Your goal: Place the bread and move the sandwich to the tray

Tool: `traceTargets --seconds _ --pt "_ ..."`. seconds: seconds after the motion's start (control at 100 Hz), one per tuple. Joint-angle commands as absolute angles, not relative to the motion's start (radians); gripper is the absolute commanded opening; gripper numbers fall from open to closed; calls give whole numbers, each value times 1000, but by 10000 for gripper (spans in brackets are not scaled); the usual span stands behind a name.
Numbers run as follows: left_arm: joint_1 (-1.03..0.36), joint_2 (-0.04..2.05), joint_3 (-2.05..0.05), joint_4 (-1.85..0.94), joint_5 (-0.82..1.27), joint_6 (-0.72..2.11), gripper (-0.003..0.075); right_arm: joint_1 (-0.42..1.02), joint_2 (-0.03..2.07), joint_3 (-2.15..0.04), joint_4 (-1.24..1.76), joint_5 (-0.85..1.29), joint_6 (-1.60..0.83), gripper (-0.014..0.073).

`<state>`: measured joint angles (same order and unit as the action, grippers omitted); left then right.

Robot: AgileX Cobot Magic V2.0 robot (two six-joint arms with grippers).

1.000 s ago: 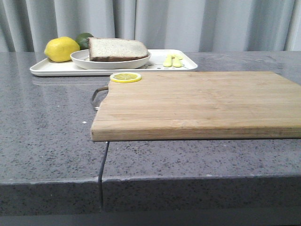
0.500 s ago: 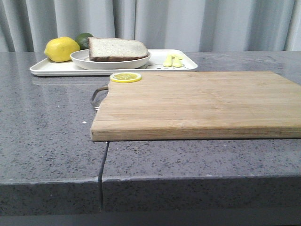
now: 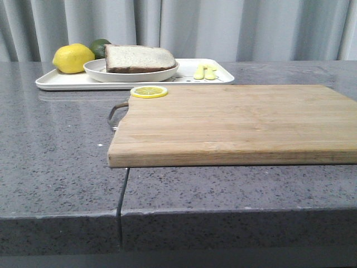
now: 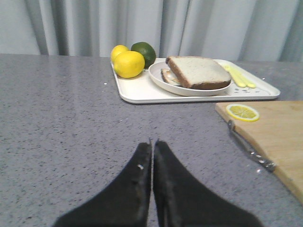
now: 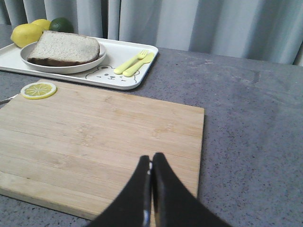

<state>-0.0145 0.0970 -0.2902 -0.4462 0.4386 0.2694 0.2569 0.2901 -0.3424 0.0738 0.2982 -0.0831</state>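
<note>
My left gripper (image 4: 152, 142) hung over the bare grey countertop (image 3: 56, 145), its two black fingers (image 4: 139, 179) pressed together along their whole length, with nothing between them and nothing touching the tips. My right gripper (image 5: 151, 158) was likewise closed and empty, its fingers (image 5: 165, 194) meeting in a thin seam above the near part of the wooden board (image 5: 104, 137); the tips did not touch the wood.

The sandwich (image 3: 138, 58) lay on the round white plate (image 3: 100, 71), and the plate stood on the white tray (image 3: 61, 82) at the far left of the counter. The top slice of bread (image 4: 198, 71) was plain-faced with a dark crust; in the left wrist view a pale edge of filling (image 4: 168, 77) showed beneath it. The tray (image 5: 128, 66) bore a small bear drawing (image 5: 105, 73) just beside the plate, and a yellow fork and spoon (image 5: 134, 62) lay on its right part. Two lemons (image 4: 127, 61) and a lime (image 4: 144, 51) sat at the tray's left end, touching one another.

A lemon slice (image 3: 149, 91) rested on the far left corner of the board (image 3: 234, 123). A curved metal handle was fixed to the board's left edge.
</note>
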Motion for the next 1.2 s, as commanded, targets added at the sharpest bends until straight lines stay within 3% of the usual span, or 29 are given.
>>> traceTargets --seconds 0.0,0.37,0.69,1.19 --pt "-22 108 -296 -369 350 269 -19 250 295 -367 67 224 -79 -67" --pt "-22 9 -100 -31 198 29 -19 250 295 -367 67 224 -79 -67" --pt "-22 -38 16 -14 116 27 -19 250 295 -367 67 225 -79 -67" --pt "-22 -38 17 0 99 27 -19 250 295 -367 67 225 -79 -67"
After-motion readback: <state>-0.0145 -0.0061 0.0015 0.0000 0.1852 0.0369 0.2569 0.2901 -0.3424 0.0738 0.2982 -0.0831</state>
